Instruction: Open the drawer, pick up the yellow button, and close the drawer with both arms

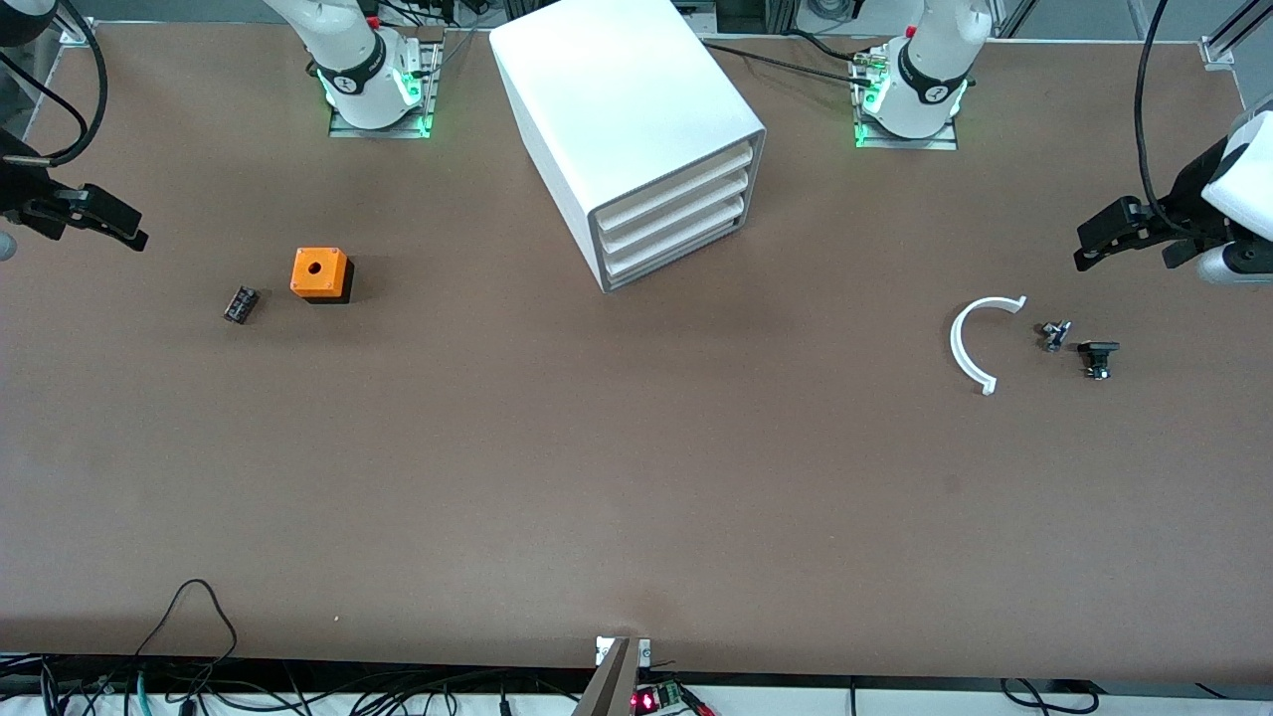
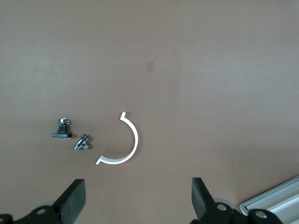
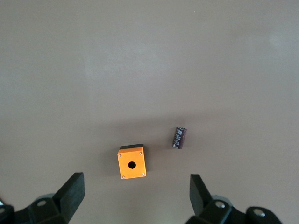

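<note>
Front view shows big white box cabinet (image 1: 627,129) standing on brown desk (image 1: 636,477) between both arm bases, four shallow white tray drawers facing the camera at an angle. Uppermost drawer (image 1: 674,184) sits flush and shut. No button visible anywhere; presumably inside that drawer, cannot confirm.

Likely handling, as judgement: thin light plastic tray, smooth and a little slippery, sliding easily; whole cabinet may shift under a pull, hence sense in bracing the case with one arm while hooking the drawer's front lip with the other. Button probably small, hard, light, round-capped, best pinched across the black body rather than the cap.

Left gripper (image 1: 1094,242) hangs over the desk's edge toward the left arm's end, well apart from the cabinet, jaws spread wide and empty in the left wrist view (image 2: 138,200). Below it lie a white plastic half-ring (image 1: 970,343), a small silver fitting (image 1: 1054,334) and a small black part (image 1: 1097,356), all nearer the front camera than the cabinet.

Right gripper (image 1: 124,227) hangs over the right arm's end, equally well apart from the cabinet, jaws likewise spread and empty (image 3: 135,198). Under it, an orange cube with a hole (image 1: 319,272) and a small dark cylinder (image 1: 241,304) just beside.

Drawer lies between neither pair of jaws.
</note>
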`<control>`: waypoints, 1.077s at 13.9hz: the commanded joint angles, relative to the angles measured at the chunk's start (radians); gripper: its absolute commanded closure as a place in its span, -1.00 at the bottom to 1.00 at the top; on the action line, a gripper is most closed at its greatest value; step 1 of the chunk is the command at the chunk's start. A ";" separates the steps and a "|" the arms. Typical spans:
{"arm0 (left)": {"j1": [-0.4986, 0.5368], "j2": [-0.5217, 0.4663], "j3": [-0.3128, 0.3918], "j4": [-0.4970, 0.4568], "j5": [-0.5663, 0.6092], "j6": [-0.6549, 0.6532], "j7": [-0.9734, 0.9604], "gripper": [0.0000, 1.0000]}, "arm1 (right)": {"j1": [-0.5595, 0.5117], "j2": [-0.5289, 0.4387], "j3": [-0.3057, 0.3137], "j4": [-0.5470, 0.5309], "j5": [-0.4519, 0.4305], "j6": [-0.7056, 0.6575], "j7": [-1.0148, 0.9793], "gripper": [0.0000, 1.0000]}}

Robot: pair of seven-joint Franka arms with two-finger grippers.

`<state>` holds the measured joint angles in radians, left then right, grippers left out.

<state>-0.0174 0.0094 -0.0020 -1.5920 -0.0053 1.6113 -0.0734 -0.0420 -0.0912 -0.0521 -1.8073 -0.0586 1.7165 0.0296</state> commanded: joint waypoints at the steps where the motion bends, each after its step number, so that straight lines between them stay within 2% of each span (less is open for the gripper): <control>1: 0.004 0.001 -0.004 0.021 0.008 -0.007 0.014 -1.00 | -0.009 -0.005 0.001 0.008 0.019 -0.012 -0.017 -1.00; 14: 0.004 0.015 0.004 0.032 0.005 0.002 0.018 -1.00 | -0.007 0.010 0.005 0.026 0.008 0.002 -0.011 -1.00; 15: -0.015 0.046 -0.004 0.023 0.010 0.006 0.023 -1.00 | -0.007 0.016 0.006 0.029 0.008 0.002 -0.013 -1.00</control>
<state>-0.0175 0.0112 0.0004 -1.5907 -0.0053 1.6153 -0.0714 -0.0420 -0.0899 -0.0522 -1.8041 -0.0586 1.7223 0.0296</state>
